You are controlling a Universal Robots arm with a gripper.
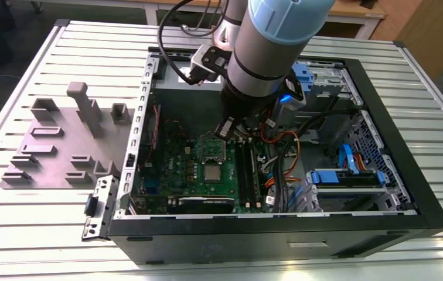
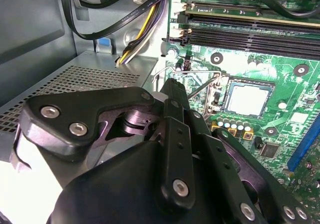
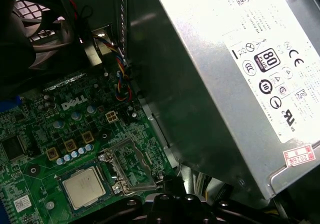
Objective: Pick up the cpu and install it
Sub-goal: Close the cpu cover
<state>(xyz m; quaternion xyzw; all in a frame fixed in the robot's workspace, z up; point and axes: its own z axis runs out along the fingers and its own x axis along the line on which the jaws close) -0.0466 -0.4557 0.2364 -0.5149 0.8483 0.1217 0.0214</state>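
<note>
I read the cpu [image 1: 211, 172] as light, thin, rigid and fragile: smooth metal lid on top, and I'd guess a delicate underside. I judge the only safe hold is across two opposite edges, since the flat lid gives fingers nothing to bite.

In the exterior view it sits on the green motherboard [image 1: 186, 175] inside the open computer case [image 1: 397, 170], apparently already lying in its socket. The gripper [image 1: 227, 130] hangs above the board, with the chip toward 6 o'clock from it in that view, near but apart. In both wrist views the cpu [image 2: 247, 99] [image 3: 83, 186] lies bare beside the raised retention frame [image 3: 127, 164], nothing touching it.

Grip state: shut and empty; nothing appears held.
</note>
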